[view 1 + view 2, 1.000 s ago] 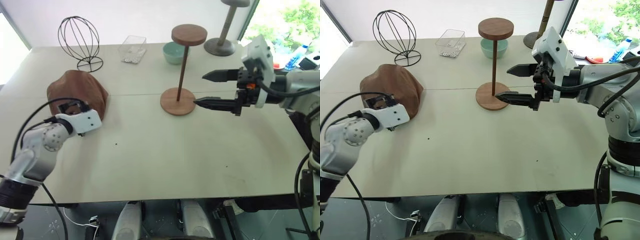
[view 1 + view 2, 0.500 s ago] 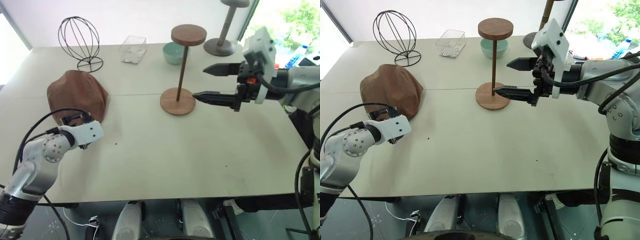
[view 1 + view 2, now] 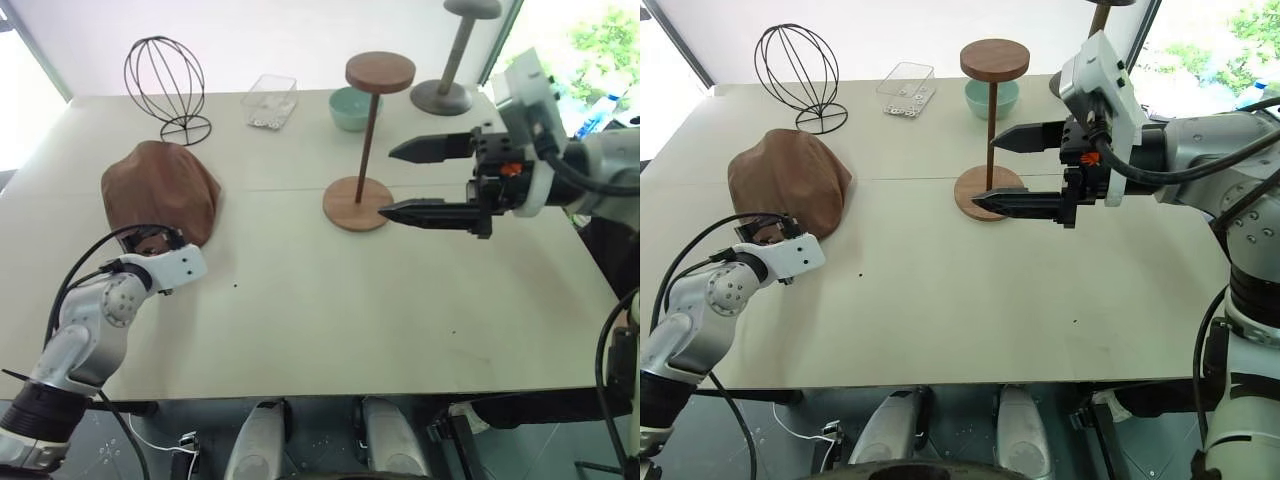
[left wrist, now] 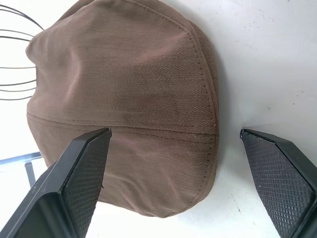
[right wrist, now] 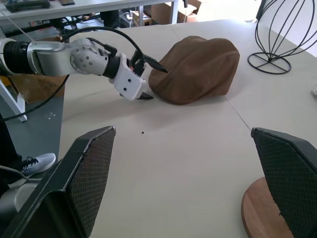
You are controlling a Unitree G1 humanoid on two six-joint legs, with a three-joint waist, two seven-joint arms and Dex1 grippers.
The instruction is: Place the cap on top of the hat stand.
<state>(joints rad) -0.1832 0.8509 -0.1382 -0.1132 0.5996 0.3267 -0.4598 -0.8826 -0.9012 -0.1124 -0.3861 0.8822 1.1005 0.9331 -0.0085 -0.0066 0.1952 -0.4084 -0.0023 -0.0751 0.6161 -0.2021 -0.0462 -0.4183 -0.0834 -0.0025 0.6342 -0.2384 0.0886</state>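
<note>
On the table (image 3: 300,320), head views: cap (image 3: 160,190) lies far left, by the wire head form (image 3: 165,85). Hat stand (image 3: 368,140) upright mid-table, top bare. Left gripper (image 3: 775,235) sits at the cap's near edge, jaws apart, empty. Right gripper (image 3: 400,182) hangs beside the stand's base, jaws wide, empty.
Left wrist view: cap (image 4: 124,99) lies just ahead between the spread fingers (image 4: 79,178).
Right wrist view: cap (image 5: 198,67), left gripper (image 5: 148,79) against it, stand base disc (image 5: 262,213) close by.
</note>
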